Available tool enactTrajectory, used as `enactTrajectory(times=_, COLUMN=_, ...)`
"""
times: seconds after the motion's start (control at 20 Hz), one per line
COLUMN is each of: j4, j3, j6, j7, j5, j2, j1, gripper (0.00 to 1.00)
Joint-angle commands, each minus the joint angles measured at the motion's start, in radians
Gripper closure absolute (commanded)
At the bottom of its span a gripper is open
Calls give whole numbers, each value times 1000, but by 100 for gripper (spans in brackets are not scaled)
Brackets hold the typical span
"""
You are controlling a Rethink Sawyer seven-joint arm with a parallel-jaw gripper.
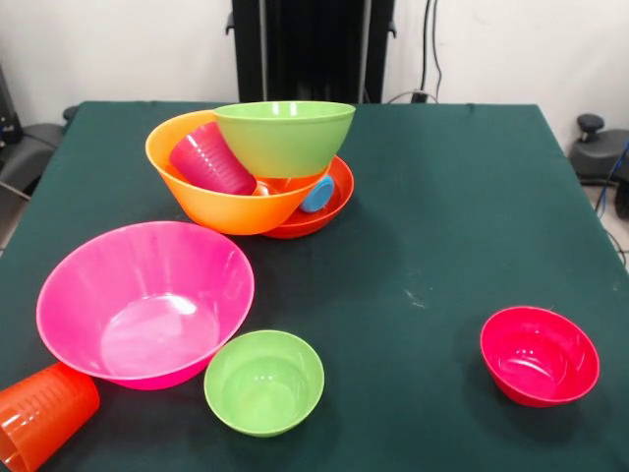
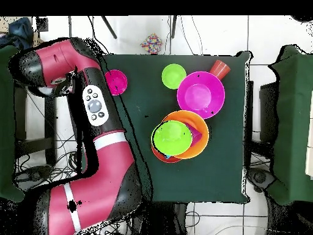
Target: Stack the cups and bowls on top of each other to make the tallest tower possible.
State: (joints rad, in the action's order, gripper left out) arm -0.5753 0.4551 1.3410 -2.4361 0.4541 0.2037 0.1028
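The tower stands at the table's far side: a shallow red-orange bowl [image 1: 332, 208] as base, a large orange bowl [image 1: 216, 202] tilted in it, and a medium lime green bowl [image 1: 285, 138] on top. A purple cup [image 1: 211, 159] lies in the orange bowl. A blue cup [image 1: 318, 194] lies in the red-orange bowl. The large pink bowl [image 1: 142, 300], the small green bowl [image 1: 263, 382] and the small crimson bowl [image 1: 539, 356] stand apart at the front. An orange cup [image 1: 39, 413] lies on its side at the front left. No red cup shows. The gripper is not in the front view.
In the overhead view the red and black arm [image 2: 98, 110] is folded back beside the table, next to the crimson bowl [image 2: 115, 82]. The pink bowl [image 2: 200, 95] and the small green bowl [image 2: 173, 76] sit near the table's front edge.
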Motion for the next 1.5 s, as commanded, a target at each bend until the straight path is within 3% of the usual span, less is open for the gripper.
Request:
enactTrajectory(times=0.05, j4=-80, j3=8, j6=-33, j7=310, j5=15, j2=11, j1=-93, gripper=0)
enactTrajectory(times=0.3, j4=-407, j3=-18, j6=-235, j7=445, j5=18, j2=151, j1=-196, gripper=0)
enactTrajectory(times=0.4, j4=-468, j3=-14, j6=-286, j7=464, j5=39, j2=176, j1=-222, gripper=0)
enactTrajectory(times=0.7, j4=-515, j3=-20, j6=-344, j7=495, j5=107, j2=156, j1=-253, gripper=0)
enactTrajectory(times=0.75, j4=-509, j3=-32, j6=-315, j7=493, j5=116, j2=154, j1=-246, gripper=0)
enactTrajectory(times=1.5, j4=-508, j3=-32, j6=-451, j7=413, j5=147, j2=109, j1=-255, gripper=0)
